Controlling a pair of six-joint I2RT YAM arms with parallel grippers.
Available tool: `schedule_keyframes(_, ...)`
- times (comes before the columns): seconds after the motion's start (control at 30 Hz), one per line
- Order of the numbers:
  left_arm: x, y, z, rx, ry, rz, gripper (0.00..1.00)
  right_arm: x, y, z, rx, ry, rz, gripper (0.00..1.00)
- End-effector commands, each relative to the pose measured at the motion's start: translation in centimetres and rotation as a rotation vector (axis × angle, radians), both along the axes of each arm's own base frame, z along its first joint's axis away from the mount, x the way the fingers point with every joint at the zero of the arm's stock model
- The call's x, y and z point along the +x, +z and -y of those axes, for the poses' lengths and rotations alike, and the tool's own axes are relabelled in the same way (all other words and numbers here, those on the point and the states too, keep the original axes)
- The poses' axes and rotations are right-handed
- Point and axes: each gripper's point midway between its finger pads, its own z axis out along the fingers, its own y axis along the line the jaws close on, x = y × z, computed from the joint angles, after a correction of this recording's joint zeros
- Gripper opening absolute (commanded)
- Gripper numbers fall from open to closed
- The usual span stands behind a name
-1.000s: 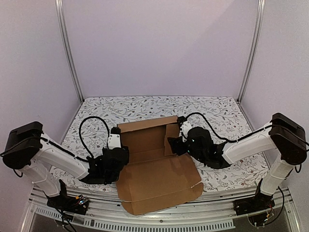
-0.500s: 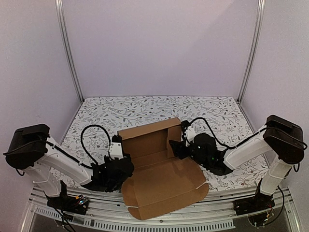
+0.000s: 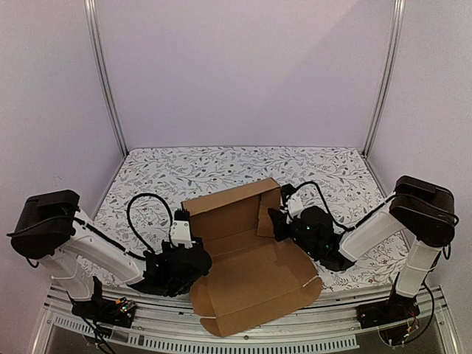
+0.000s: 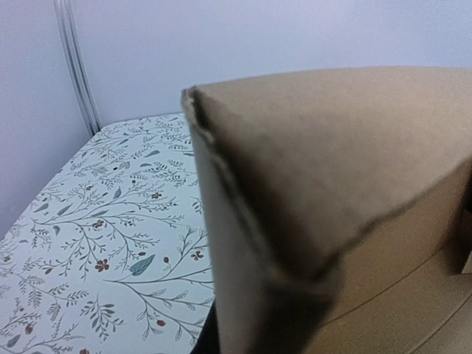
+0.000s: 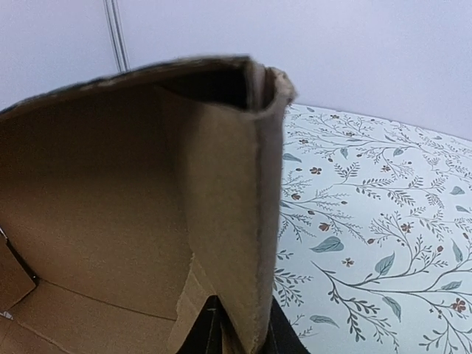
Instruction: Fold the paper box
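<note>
Paper box (image 3: 251, 276) lies between left hand (image 3: 196, 255) and right hand (image 3: 276, 222), the left clamped on its side wall, the right partly open around its own.

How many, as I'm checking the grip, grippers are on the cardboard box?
2. The left gripper pinches the box at its left wall; the right gripper is partly open around its right wall. None seems hidden.

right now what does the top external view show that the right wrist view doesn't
Only the top view: the whole paper box, its lid panel lying open toward the table's front edge, left tool and right tool at its side walls. Only the right wrist: the folded-over wall edge running down between the fingers. Both: brown cardboard, floral table.
</note>
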Motion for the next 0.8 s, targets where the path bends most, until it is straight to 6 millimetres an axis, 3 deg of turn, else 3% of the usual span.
schedule_keyframes(0.0,-1.6,-1.6,2.7,0.056,-0.134,-0.070,0.00,-0.2,-0.4,0.0,-0.011,0.014,0.004,0.38)
schedule_keyframes(0.1,-1.6,-1.6,2.8,0.058,-0.131,-0.069,0.00,-0.5,-0.6,0.1,-0.005,0.023,-0.006,0.70)
schedule_keyframes(0.13,-1.6,-1.6,2.8,0.060,-0.131,-0.070,0.00,-0.5,-0.6,0.1,-0.001,0.027,-0.008,0.73)
schedule_keyframes(0.47,-1.6,-1.7,2.6,0.059,-0.126,-0.070,0.00,-1.5,-3.4,1.4,-0.012,0.016,-0.071,0.75)
schedule_keyframes(0.57,-1.6,-1.7,2.6,0.059,-0.125,-0.070,0.00,-1.7,-3.5,1.4,-0.006,0.025,-0.079,0.67)
schedule_keyframes(0.63,-1.6,-1.7,2.7,0.060,-0.125,-0.070,0.00,-1.9,-3.2,1.1,0.002,0.041,-0.078,0.49)
schedule_keyframes(0.73,-1.6,-1.7,2.8,0.063,-0.127,-0.071,0.00,-1.9,-2.7,0.8,0.012,0.055,-0.073,0.05)
schedule_keyframes(0.77,-1.6,-1.7,2.8,0.060,-0.127,-0.070,0.00,-1.9,-2.4,0.7,0.013,0.059,-0.069,0.01)
